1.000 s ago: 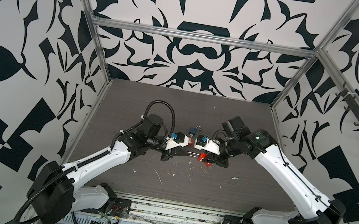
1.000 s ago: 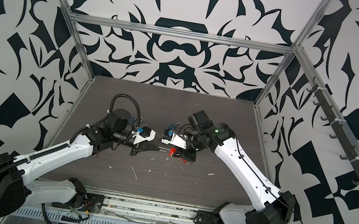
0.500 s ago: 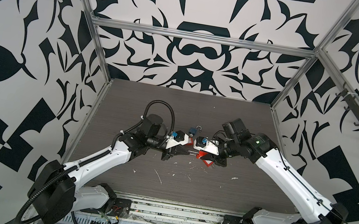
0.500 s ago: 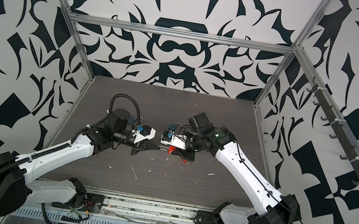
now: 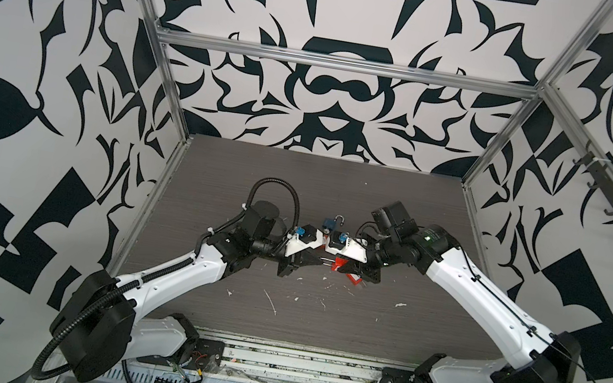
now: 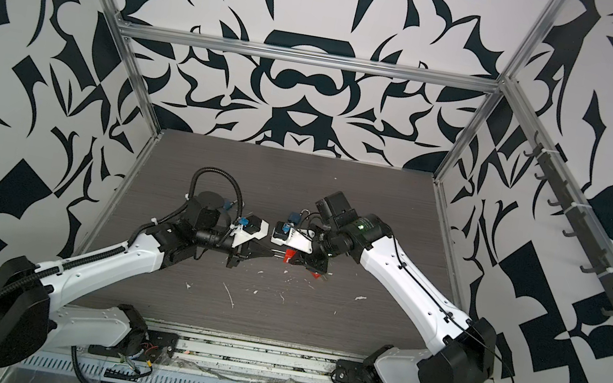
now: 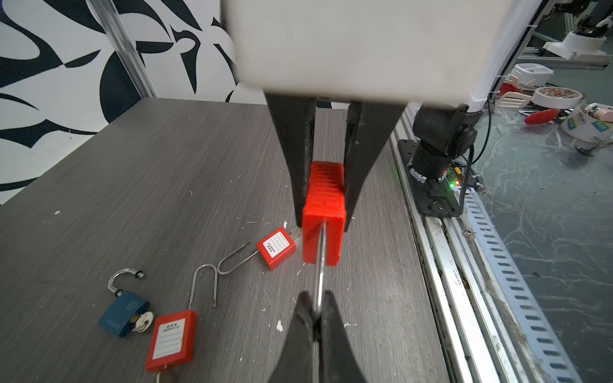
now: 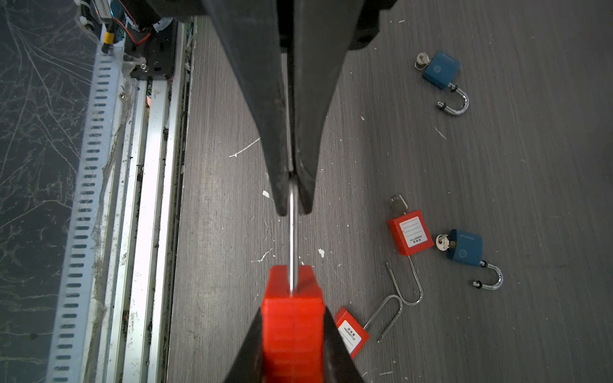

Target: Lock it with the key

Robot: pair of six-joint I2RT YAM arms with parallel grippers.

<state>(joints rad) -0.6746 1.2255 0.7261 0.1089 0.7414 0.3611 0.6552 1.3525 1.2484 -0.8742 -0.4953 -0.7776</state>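
Our left claw [image 7: 315,313] is clenched on the thin steel shackle [image 7: 320,265] of the red plastic padlock [image 7: 324,205]. The padlock hangs above the grey wood-grain bench [image 7: 166,165], its body grasped in our right claw [image 8: 292,311]. We should press shackle and body straight together along one line, without twisting, until it seats. We see no key in this lock, so fetching one likely follows.

Left pincer [image 5: 322,260], right pincer [image 5: 343,268] on padlock [image 5: 337,264]
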